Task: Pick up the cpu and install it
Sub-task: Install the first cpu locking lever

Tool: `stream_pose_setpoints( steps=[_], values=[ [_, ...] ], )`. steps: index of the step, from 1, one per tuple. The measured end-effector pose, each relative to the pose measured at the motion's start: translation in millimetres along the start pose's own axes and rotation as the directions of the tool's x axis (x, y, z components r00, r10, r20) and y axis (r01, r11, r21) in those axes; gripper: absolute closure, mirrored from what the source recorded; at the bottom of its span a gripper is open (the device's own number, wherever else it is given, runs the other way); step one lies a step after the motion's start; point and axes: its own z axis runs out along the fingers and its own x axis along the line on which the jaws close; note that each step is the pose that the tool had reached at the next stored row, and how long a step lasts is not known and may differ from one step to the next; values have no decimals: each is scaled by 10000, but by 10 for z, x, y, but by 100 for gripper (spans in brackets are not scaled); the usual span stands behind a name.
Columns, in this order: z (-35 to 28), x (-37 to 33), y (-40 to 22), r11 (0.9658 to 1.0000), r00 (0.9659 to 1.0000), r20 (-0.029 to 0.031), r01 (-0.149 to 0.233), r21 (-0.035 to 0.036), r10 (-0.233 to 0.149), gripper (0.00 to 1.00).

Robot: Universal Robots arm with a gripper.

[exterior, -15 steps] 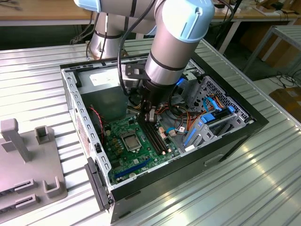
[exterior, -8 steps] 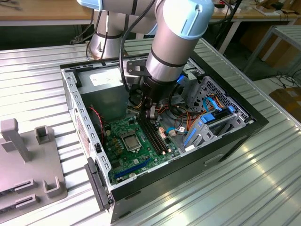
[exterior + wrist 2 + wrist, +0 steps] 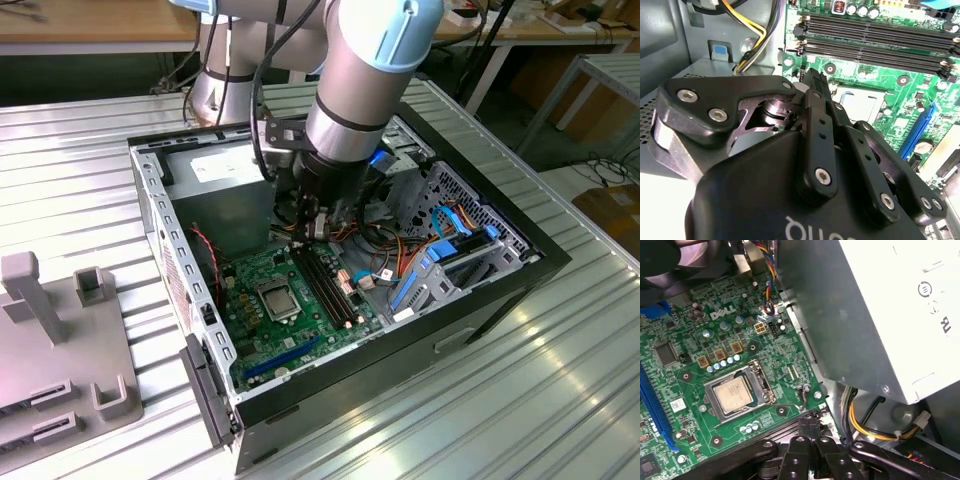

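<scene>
the black linkage-fingered tool [image 3: 809,432] has its fingers pressed together on nothing, hovering just beside the flat square silver cpu [image 3: 733,395], which already lies in its metal socket on the green motherboard [image 3: 700,335]. the cpu looks light, stiff and fragile; its edges are the safest hold. the black open computer case [image 3: 520,285] holds the board.

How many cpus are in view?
1. The cpu lies in the socket on the motherboard, inside the open case. The arm covers part of the case, so another could be hidden.
</scene>
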Motion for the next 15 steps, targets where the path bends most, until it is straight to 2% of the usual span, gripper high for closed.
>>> stream_pose_setpoints(
  steps=[15],
  values=[
    [61, -96, 41, 10000, 10000, 33, -19, -11, 19, 89]
  ],
)
